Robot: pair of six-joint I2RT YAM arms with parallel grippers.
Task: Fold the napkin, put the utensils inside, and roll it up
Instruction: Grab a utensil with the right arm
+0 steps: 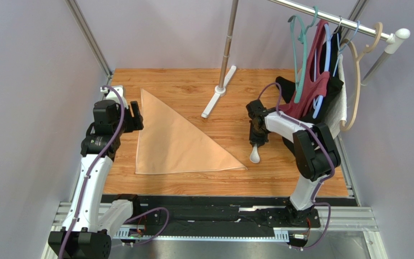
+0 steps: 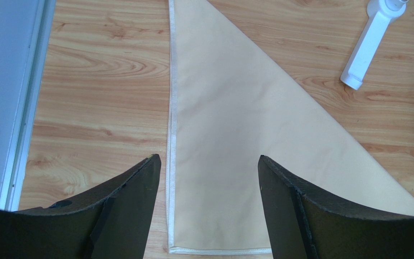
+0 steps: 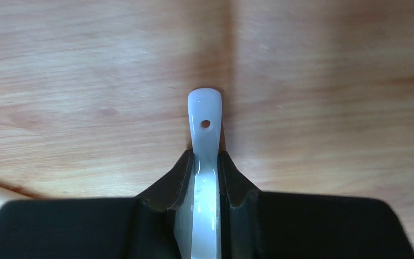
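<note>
right gripper (image 3: 206, 162) pinches 1 spoon (image 3: 205, 110); left gripper (image 2: 209, 164) gapes over 1 napkin (image 2: 247, 108).

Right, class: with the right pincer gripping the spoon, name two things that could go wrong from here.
The right pincer holds the spoon only by its slim, glossy handle, so it may swivel or slip when lifted. The folded napkin's pointed corner lies near the spoon's bowl; a low carry could drag it and spoil the fold.
</note>
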